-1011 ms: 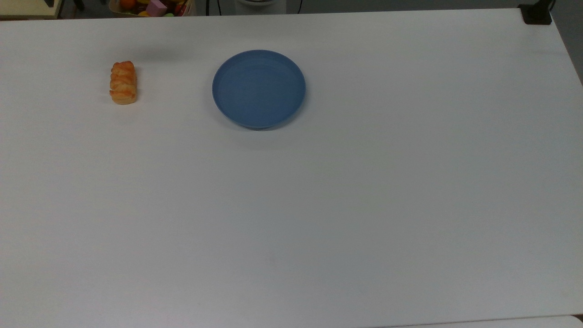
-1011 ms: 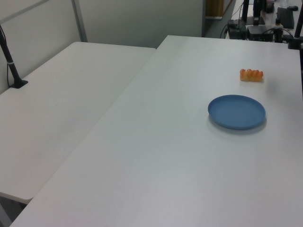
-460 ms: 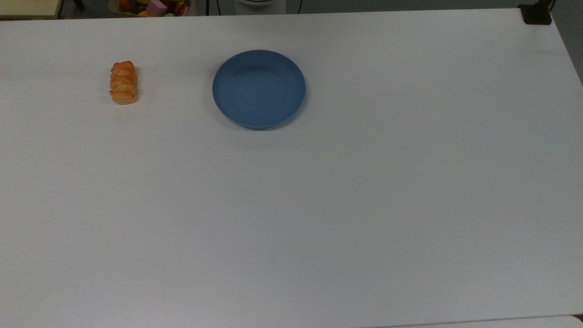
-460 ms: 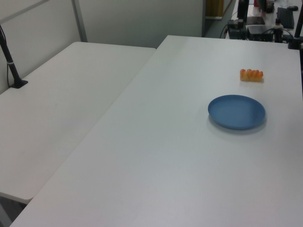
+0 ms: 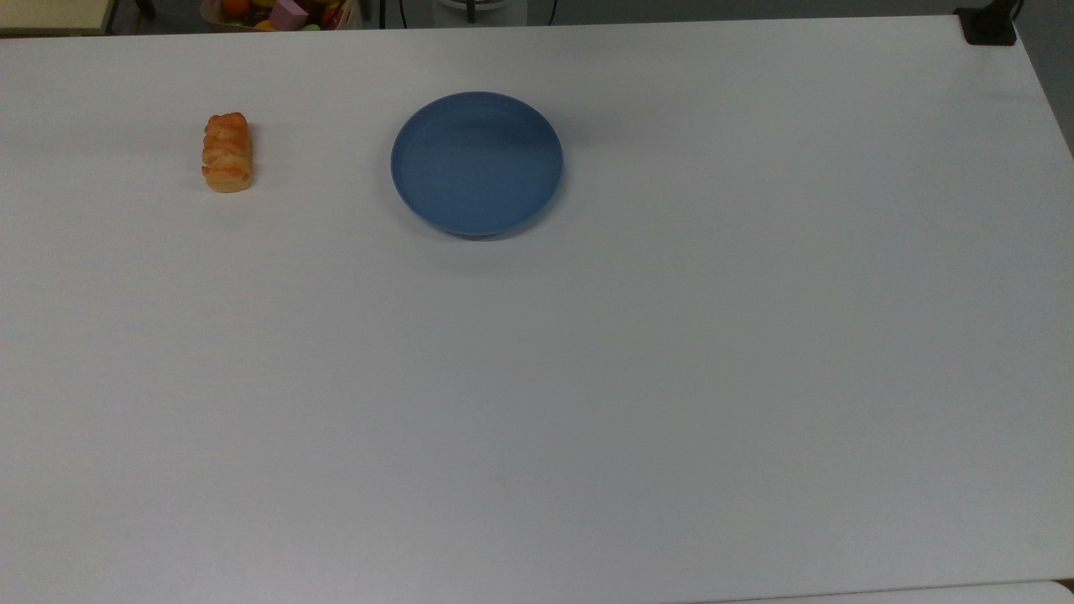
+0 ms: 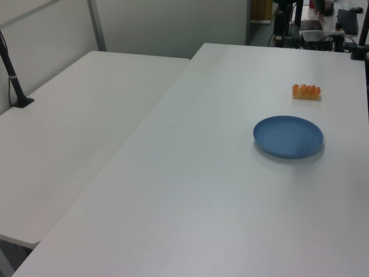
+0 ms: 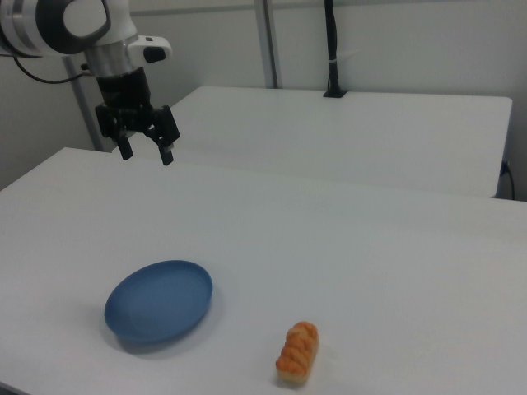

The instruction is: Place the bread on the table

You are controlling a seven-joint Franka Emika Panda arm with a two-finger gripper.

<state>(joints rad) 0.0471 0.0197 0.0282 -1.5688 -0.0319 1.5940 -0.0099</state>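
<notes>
- Bread [image 5: 226, 152] lying flat on the table [image 5: 587, 377], ridged top up, clear of the blue plate [image 5: 477, 164] — well to the plate's left in the top view.
- Same loaf [image 6: 306, 92] beyond the plate [image 6: 288, 136] in the left view, nearer the table's [image 6: 190, 190] far edge, long side running across the picture.
- In the right view, bread [image 7: 297, 352] down at the front, to the right of the plate [image 7: 159, 300], resting on bare tabletop [image 7: 370, 247] with a clear gap between the two.
- Plate bare, sitting flat on the table.
- Gripper [image 7: 145, 151] hanging high above the table in the right view, up and back from the plate, well apart from both plate and bread.
- Fingers [image 7: 165, 154] spread wide, pointing downward, nothing between them — holding nothing.
- Black hand mounted under a white wrist of the arm [image 7: 78, 20], which reaches in from the right view's upper left corner; wrist roughly vertical, tilted slightly.
- Second white table [image 7: 362, 132] behind the plate's table in the right view, with a black pole [image 7: 331, 49] standing at its far edge.
- Same neighbouring table [image 6: 75, 133] left of the plate's table in the left view, with a black post [image 6: 11, 72] clamped at its edge.
- Box of coloured toys [image 5: 281, 12] past the table's far edge in the top view, up and left of the plate.
</notes>
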